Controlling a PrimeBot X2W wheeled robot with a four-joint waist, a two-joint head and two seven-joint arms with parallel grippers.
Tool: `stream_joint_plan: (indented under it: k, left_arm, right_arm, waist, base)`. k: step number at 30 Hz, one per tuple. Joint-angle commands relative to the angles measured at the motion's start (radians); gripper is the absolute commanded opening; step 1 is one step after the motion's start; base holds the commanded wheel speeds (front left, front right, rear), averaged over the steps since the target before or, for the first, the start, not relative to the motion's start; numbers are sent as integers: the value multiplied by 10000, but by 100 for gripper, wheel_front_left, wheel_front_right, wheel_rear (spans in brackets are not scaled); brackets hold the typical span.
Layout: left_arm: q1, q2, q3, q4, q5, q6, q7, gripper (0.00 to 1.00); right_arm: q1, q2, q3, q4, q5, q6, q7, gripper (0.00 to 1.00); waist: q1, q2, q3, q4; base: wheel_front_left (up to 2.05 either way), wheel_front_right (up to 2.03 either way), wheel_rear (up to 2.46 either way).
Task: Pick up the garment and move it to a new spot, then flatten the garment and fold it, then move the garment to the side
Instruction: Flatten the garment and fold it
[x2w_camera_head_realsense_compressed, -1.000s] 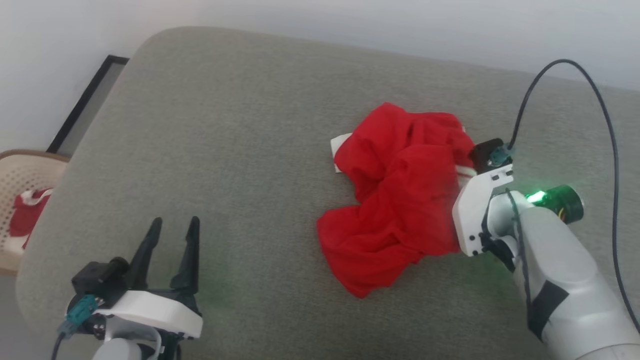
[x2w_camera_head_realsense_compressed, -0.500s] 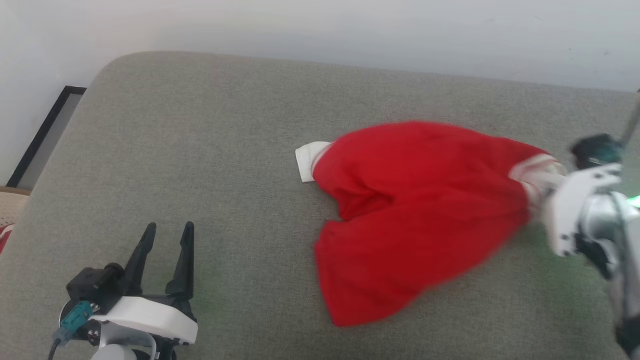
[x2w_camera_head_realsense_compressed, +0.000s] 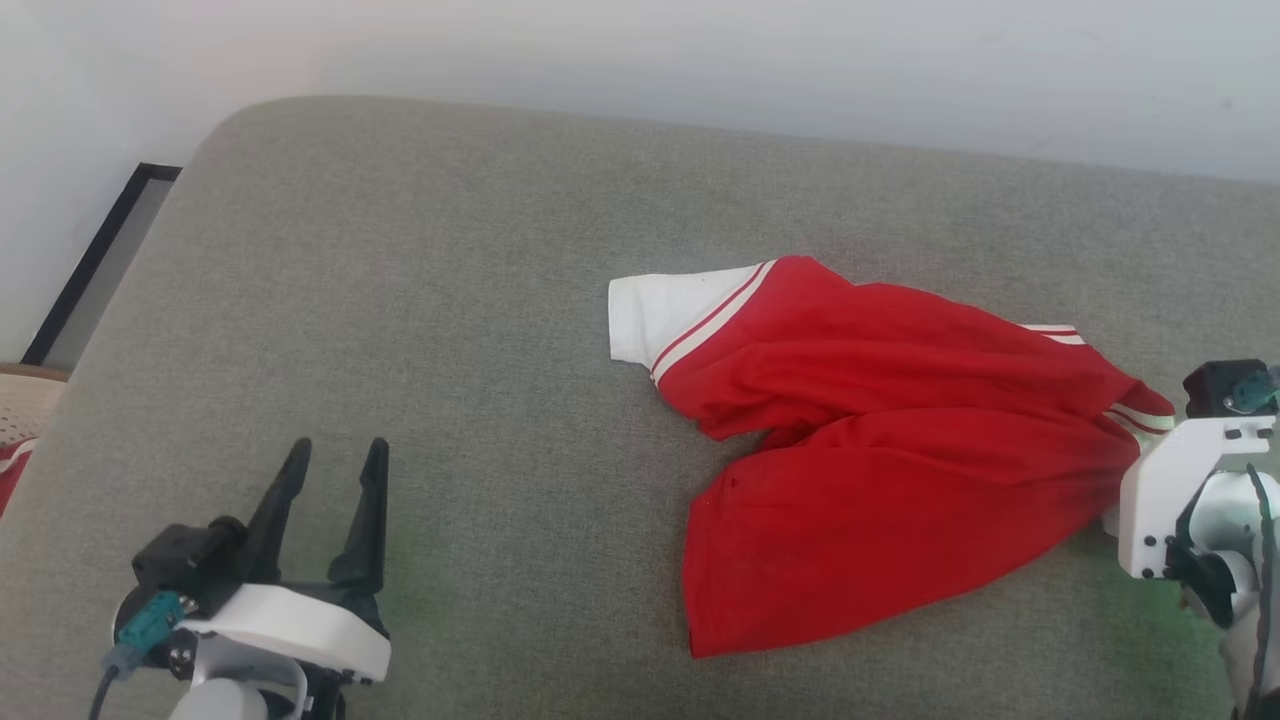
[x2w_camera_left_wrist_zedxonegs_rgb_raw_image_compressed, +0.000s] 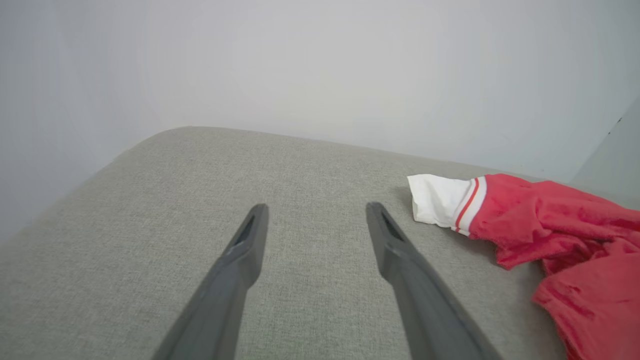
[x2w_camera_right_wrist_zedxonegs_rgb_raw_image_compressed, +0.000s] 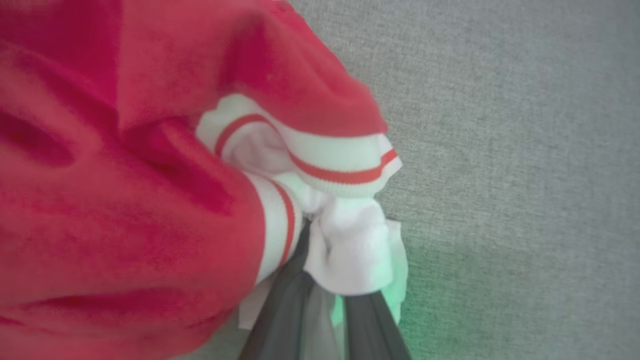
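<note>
The garment (x2w_camera_head_realsense_compressed: 900, 470), a red jersey, lies stretched out on the grey cushion, with one white red-striped sleeve (x2w_camera_head_realsense_compressed: 650, 320) pointing left. Its other white sleeve end is bunched at the right. There my right gripper (x2w_camera_right_wrist_zedxonegs_rgb_raw_image_compressed: 327, 295) is shut on it, and the cloth hides the fingertips. In the head view the right wrist housing (x2w_camera_head_realsense_compressed: 1165, 500) sits at the garment's right end. My left gripper (x2w_camera_head_realsense_compressed: 338, 450) hovers open over bare cushion at the lower left, well apart from the garment. The left wrist view has the open left gripper (x2w_camera_left_wrist_zedxonegs_rgb_raw_image_compressed: 316, 207) and the garment (x2w_camera_left_wrist_zedxonegs_rgb_raw_image_compressed: 575, 220) to its right.
The grey cushion (x2w_camera_head_realsense_compressed: 450, 300) has rounded corners and backs onto a pale wall. Beyond its left edge stand a black-framed panel (x2w_camera_head_realsense_compressed: 100, 250) and a woven basket (x2w_camera_head_realsense_compressed: 25, 405) holding a red cloth (x2w_camera_head_realsense_compressed: 8, 470).
The right gripper has pulled the garment rightward, drawing it from a crumpled heap into a long stretched shape. The head camera has shifted. The left gripper has stayed open in place.
</note>
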Motion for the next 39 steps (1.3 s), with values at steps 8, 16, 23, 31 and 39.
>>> stream_joint_plan:
  k: [8, 16, 23, 31, 39]
  left_arm:
    - [-158, 227, 139, 100, -113, -23, -48, 100]
    - [-328, 665, -52, 200, -416, -22, -48, 100]
    - [-746, 1226, -346, 395, -839, -22, -49, 100]
    - [-1371, 1870, -1061, 751, -1399, -22, -48, 100]
    - [-2223, 2804, -2240, 1326, -2316, -22, 63, 100]
  right_arm:
    - [-182, 320, 265, -5, 159, -4, 76, 100]
    - [-9, 409, 458, -1439, 340, -6, -395, 100]
    - [404, 972, 172, -2813, 135, -7, -1485, 100]
    - [930, 1857, -203, -3916, -513, -6, -3077, 100]
    - [1356, 2534, -527, -4471, -1200, -6, -4982, 100]
  waist:
    - [0, 0, -18, -280]
    - [0, 0, -95, -849]
    - [0, 0, -104, -1407]
    - [0, 0, -67, -2057]
    - [0, 0, -9, -2793]
  base:
    - [0, 0, 0]
    - [0, 0, 0]
    - [0, 0, 0]
    - [0, 0, 0]
    - [0, 0, 0]
